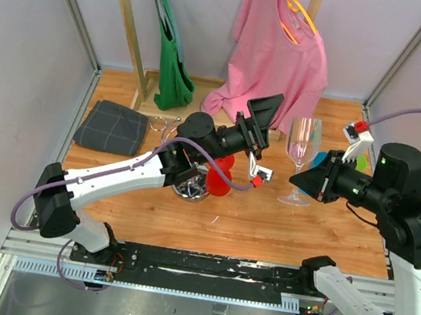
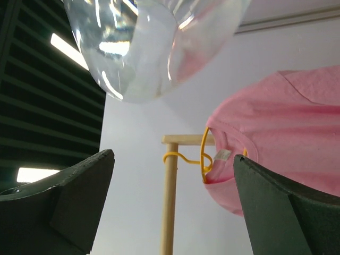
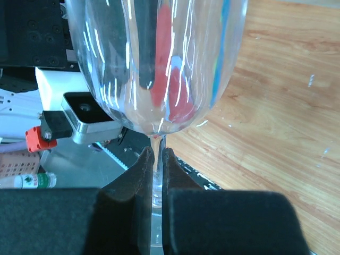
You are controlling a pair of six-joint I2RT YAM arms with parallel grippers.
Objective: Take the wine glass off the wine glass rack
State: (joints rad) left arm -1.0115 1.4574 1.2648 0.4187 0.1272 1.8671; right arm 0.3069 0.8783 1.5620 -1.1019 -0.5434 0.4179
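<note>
The clear wine glass [image 1: 302,150] is held upright right of centre, away from the wine glass rack. Its foot is well above the wooden table [image 1: 263,227]. My right gripper [image 1: 308,180] is shut on its stem, just under the bowl [image 3: 159,64], with both fingers [image 3: 142,170] pressed on the stem. The rack's shiny round base [image 1: 190,191] and wire loops [image 1: 163,126] show partly behind my left arm. My left gripper [image 1: 260,125] is open and empty, tilted upward left of the glass. The glass bowl [image 2: 149,48] hangs over its wide-apart fingers [image 2: 79,191].
A red cup [image 1: 222,178] sits by the rack's base. A folded grey cloth [image 1: 112,127] lies at the left. At the back, a wooden frame [image 1: 127,22] carries a green tank top and a pink shirt [image 1: 278,58] on a yellow hanger.
</note>
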